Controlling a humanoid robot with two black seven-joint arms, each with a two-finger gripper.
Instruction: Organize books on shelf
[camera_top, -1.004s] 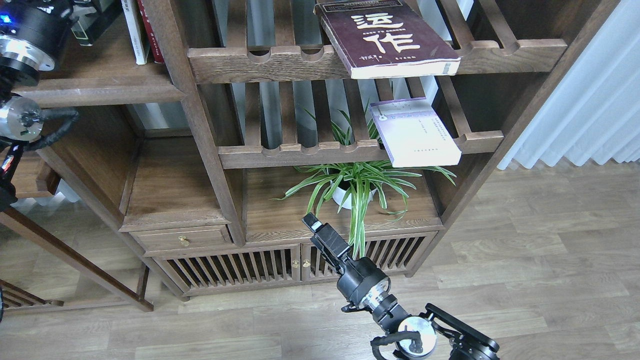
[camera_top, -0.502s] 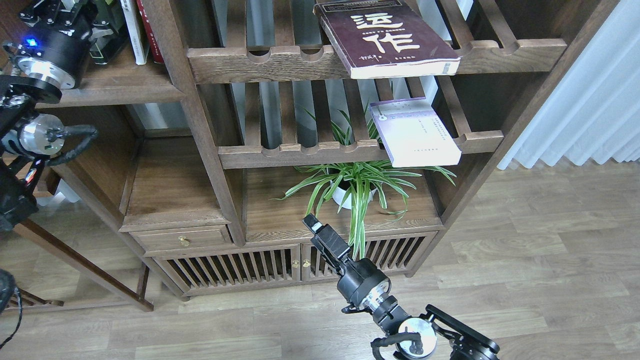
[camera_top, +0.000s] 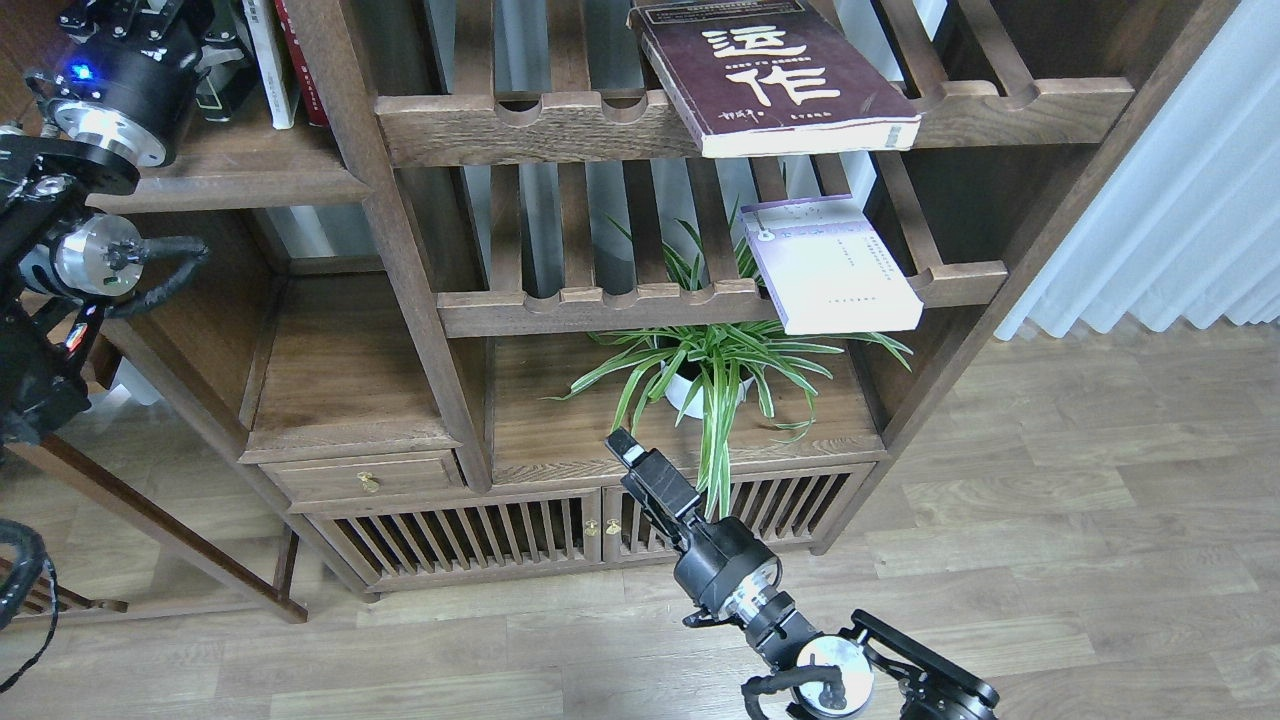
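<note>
Maroon book (camera_top: 775, 75) lies flat on the top slatted rack (camera_top: 560, 125), its front corner hanging out past the rack's scalloped rail; long axis runs front-to-back, skewed a bit toward the right. Lavender book (camera_top: 830, 265) sits on the rack below, same lie, also overhanging that rail near the right end. Third one, blk-grey w/ yellow-green panel (camera_top: 215, 85), is up at the shelf (camera_top: 230, 170), top-left, mostly hidden behind the left fingers (camera_top: 125, 15).

Left fingers are at the shelf's back-left, right by that book & the upright white (camera_top: 268, 60) and red spines; fingers are cut off at the frame edge, so can't tell if they're apart or clamped on anything.

Right fingers (camera_top: 628, 450) hang low, in front of the cabinet's lower board by the plant (camera_top: 715, 375), pressed together, holding nothing.

Key relation: both loose books lie above and to the right of the right fingers, well apart from them. Right arm is nearer to both; lavender is the closer one. Shelf is off to the left of them, past the upright post (camera_top: 390, 230). Prob. next: left arm draws back from the shelf, right arm stays put.
</note>
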